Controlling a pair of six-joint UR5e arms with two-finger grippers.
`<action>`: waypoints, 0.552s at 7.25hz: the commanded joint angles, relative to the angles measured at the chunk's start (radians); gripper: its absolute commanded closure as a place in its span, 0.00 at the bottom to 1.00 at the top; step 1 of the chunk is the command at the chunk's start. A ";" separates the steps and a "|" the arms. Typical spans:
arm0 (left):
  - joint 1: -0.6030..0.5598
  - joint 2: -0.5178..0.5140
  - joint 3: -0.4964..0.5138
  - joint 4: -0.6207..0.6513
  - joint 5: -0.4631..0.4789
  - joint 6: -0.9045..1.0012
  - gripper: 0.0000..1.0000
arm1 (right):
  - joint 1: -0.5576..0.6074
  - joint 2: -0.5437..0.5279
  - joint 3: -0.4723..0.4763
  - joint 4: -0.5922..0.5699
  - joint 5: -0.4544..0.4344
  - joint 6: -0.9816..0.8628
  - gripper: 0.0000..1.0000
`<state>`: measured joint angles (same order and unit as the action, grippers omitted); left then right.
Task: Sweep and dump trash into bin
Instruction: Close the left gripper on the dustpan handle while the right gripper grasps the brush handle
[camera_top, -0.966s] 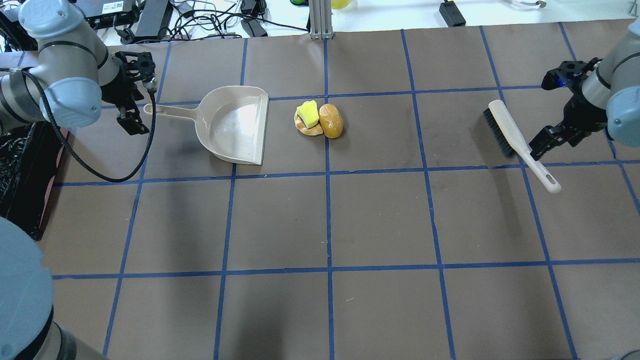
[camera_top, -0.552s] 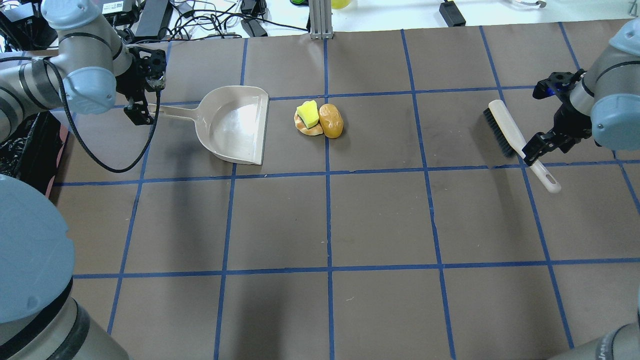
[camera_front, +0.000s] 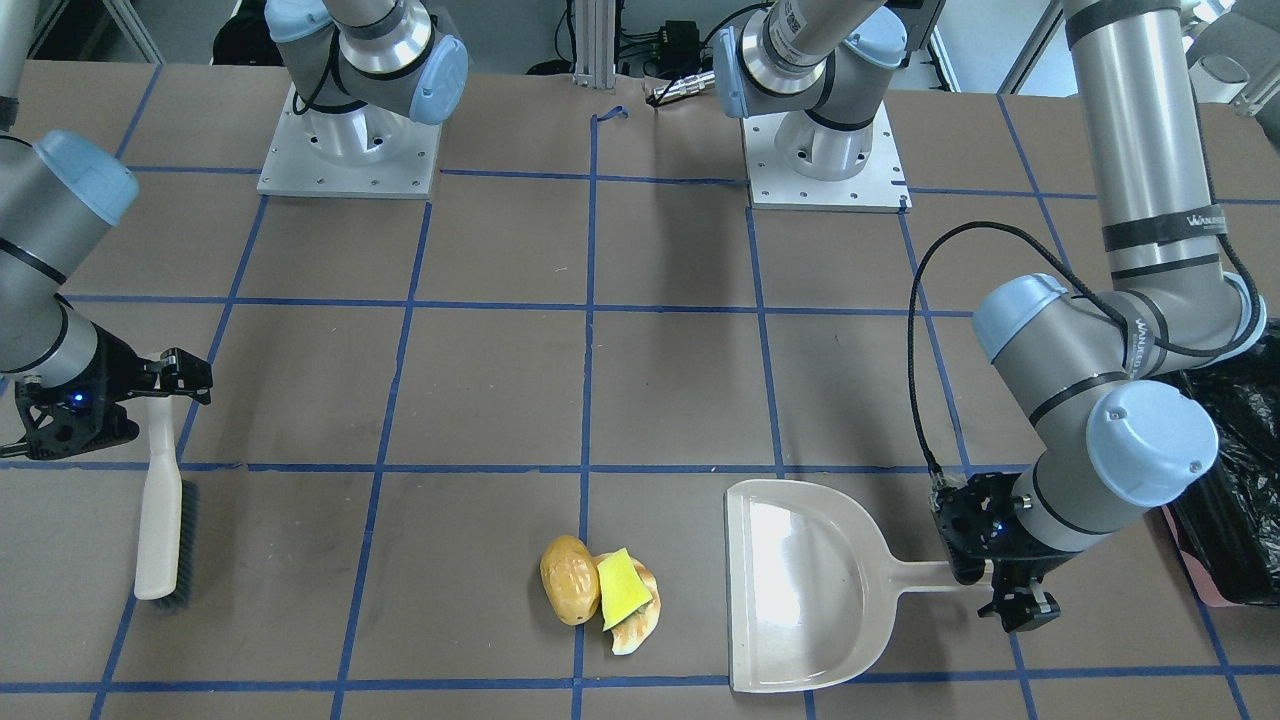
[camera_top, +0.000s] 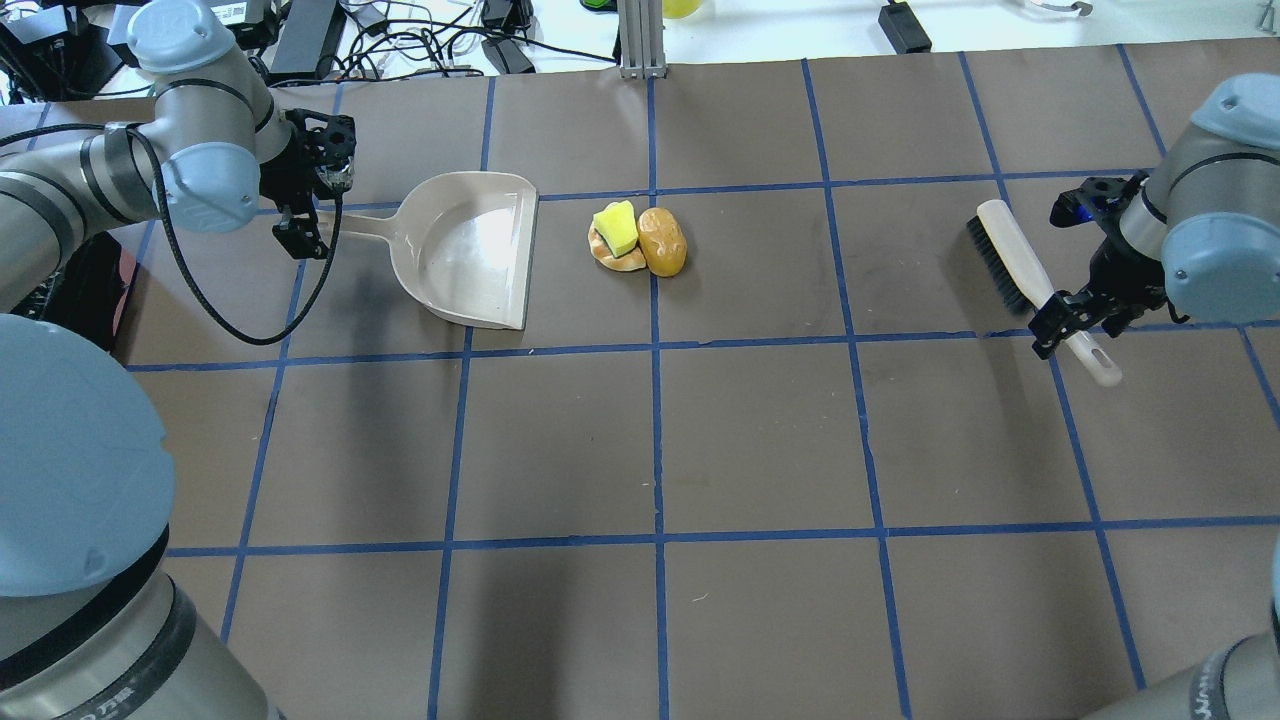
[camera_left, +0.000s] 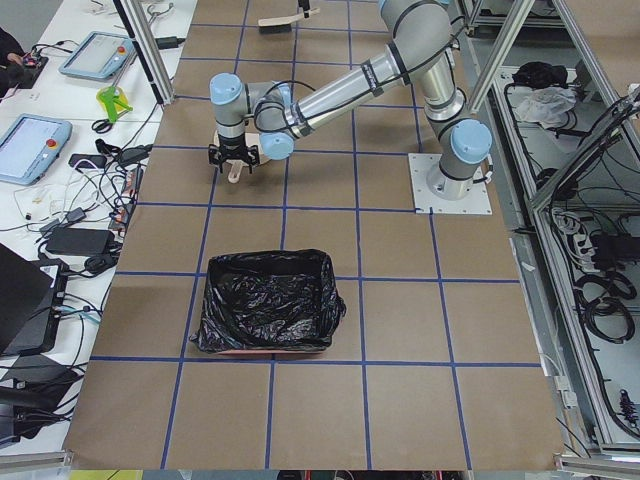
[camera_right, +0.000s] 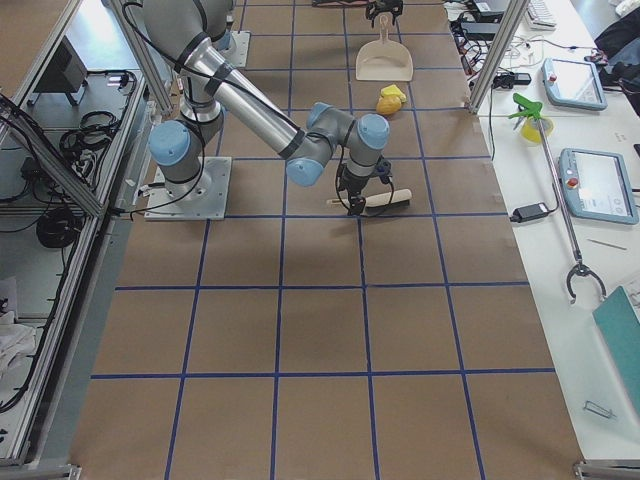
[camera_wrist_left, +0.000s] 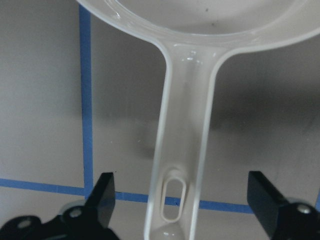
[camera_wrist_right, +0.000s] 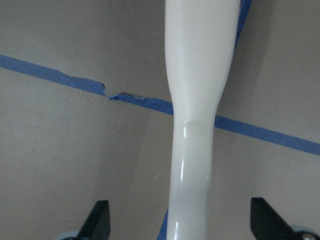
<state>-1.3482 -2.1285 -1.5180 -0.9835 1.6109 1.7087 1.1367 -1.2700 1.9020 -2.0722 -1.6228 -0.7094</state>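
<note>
The trash (camera_top: 637, 240) is a small pile of a brown lump, a yellow piece and a tan scrap, just right of the beige dustpan (camera_top: 470, 250). My left gripper (camera_top: 308, 212) is open, and in the left wrist view its fingers (camera_wrist_left: 105, 192) straddle the dustpan handle (camera_wrist_left: 185, 145) without touching it. My right gripper (camera_top: 1072, 318) is also open, its fingers (camera_wrist_right: 100, 220) either side of the white brush handle (camera_wrist_right: 197, 100). The brush (camera_top: 1010, 265) lies flat at the far right. The bin (camera_left: 265, 315), lined with a black bag, stands on the table near its left end.
Cables, power bricks and a metal post (camera_top: 640, 40) line the far edge of the table. Blue tape lines grid the brown tabletop (camera_top: 760, 440). Both arm bases (camera_front: 825, 150) stand on the robot's side.
My left gripper moved right to the end of the dustpan handle. My right gripper moved down over the brush handle. Dustpan, brush and trash stayed put.
</note>
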 joint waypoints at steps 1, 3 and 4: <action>-0.003 -0.008 -0.002 -0.001 0.000 -0.003 0.42 | 0.000 0.001 0.002 -0.002 -0.002 0.008 0.23; -0.006 -0.008 -0.004 -0.001 0.004 -0.003 0.81 | 0.000 0.001 0.002 0.000 -0.003 0.008 0.30; -0.018 -0.008 -0.005 -0.001 0.010 -0.004 0.82 | 0.000 0.001 0.002 -0.002 -0.003 0.010 0.47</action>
<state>-1.3563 -2.1364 -1.5223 -0.9847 1.6160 1.7052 1.1367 -1.2686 1.9041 -2.0728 -1.6258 -0.7009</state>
